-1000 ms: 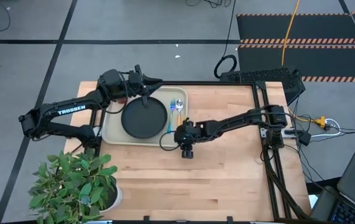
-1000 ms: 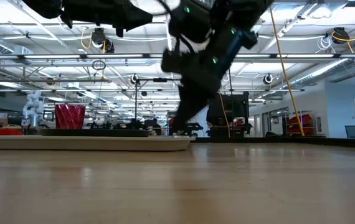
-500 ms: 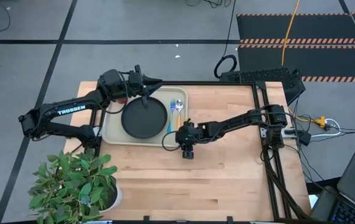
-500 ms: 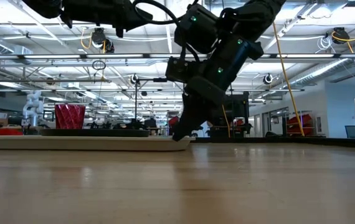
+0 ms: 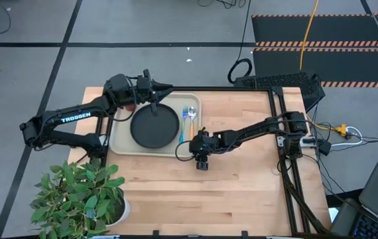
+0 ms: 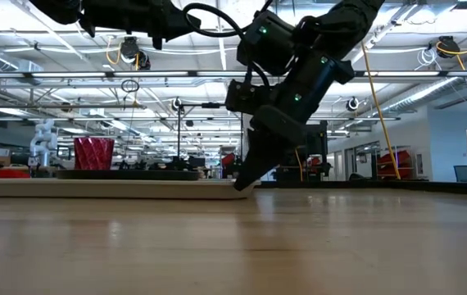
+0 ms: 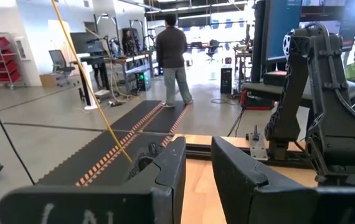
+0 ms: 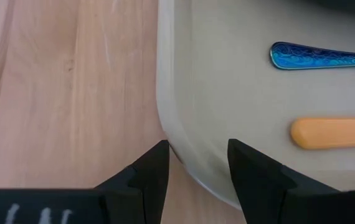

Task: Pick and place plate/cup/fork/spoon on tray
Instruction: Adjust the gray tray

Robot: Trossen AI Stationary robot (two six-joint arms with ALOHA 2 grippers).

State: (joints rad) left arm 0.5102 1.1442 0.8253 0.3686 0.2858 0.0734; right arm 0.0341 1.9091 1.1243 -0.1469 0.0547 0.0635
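Setting: wooden worktop (image 5: 229,179) in an open workshop; a person stands far off in the left wrist view.
Tray (image 5: 121,145): toward the worktop's far-left corner.
Contents: plate (image 5: 154,126), fork (image 5: 184,123), spoon (image 5: 191,114) on the tray; cup (image 6: 93,153) at its far end.
Right hand (image 8: 193,163): fingers apart, straddling the tray's corner rim, empty; likely nudging or clearing.
Left hand (image 7: 197,163): fingers slightly apart, empty, above the tray's far edge, waiting.
Progress: all four items appear placed.
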